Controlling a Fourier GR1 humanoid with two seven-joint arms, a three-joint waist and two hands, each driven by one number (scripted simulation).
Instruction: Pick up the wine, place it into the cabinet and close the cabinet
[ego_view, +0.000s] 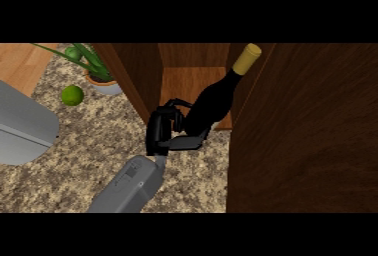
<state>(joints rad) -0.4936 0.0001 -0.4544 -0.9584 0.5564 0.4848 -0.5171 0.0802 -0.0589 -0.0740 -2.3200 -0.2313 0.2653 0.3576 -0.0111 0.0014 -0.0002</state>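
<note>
Wine is here a dark glass bottle with a yellow foil cap (212, 102), and it leans at the mouth of the brown wooden cabinet (196, 80). Going from the biggest thing down: the cabinet's open dark wooden door (303, 130) fills the right side of the head view, standing on edge just to the right of the bottle. Next is the speckled stone counter (81, 150), then a grey rounded appliance (22, 125) at nine o'clock, a potted green plant (96, 70) at eleven o'clock, and a small green lime (71, 95) beside it.

The bottle's long axis runs from its base at about seven o'clock up to its cap at one o'clock, so the neck already points into the cabinet over the lighter shelf board. The one black hand in view (166, 132) comes up on a grey forearm from six o'clock; which arm it is I cannot say for sure, though it looks like the right. Its fingers curl round the bottle's lower body, with the bottle lying to the hand's three o'clock side. The other hand does not show.

My judgement: the bottle must travel onward toward twelve o'clock, along its own axis, and stand upright before the door can swing shut.
</note>
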